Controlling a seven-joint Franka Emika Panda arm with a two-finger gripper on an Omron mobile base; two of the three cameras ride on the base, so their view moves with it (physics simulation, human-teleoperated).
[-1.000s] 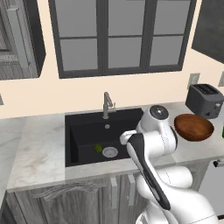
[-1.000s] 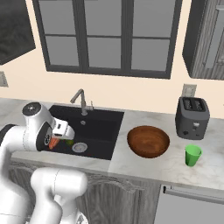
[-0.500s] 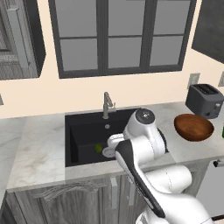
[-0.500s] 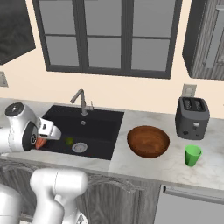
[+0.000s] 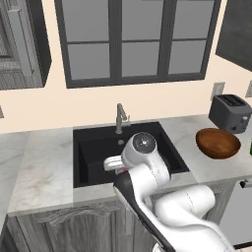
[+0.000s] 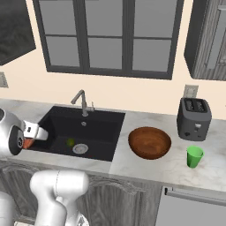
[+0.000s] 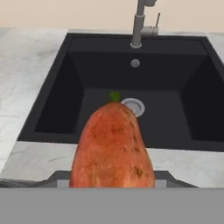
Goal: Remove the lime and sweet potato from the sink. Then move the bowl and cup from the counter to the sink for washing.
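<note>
Sweet potato [image 7: 113,146] clamped in the claw [image 6: 29,142], jaws partly closed on its sides, carried high and clear of the sink [image 7: 65,109]. In the hand view, looming close before the lens, long axis pointing away, hovering over the sink's near front rim. In the right base view, just an orange sliver of it peeking under the white hand, at the sink's left front corner. Held up like this, probably, to clear the basin wall on the way to the pale marbled surface [image 6: 145,170]. Drop spot not yet reached; judging by the arm's lean, likely the stretch left of the sink.

Lime [image 6: 70,142] down on the black floor of the sink, just beside the round silver drain [image 6: 80,148]; in the hand view, a green speck poking out above the sweet potato's tip. Untouched, so next in line for removal.

Bowl [image 6: 149,142] resting upright on the surface right of the sink, near its edge. Cup [image 6: 194,156] upright farther right, in front of the toaster [image 6: 193,118]. Both parked out of the arm's way until the basin is emptied.

Faucet [image 6: 80,101] standing at the back rim, well apart from the load.
</note>
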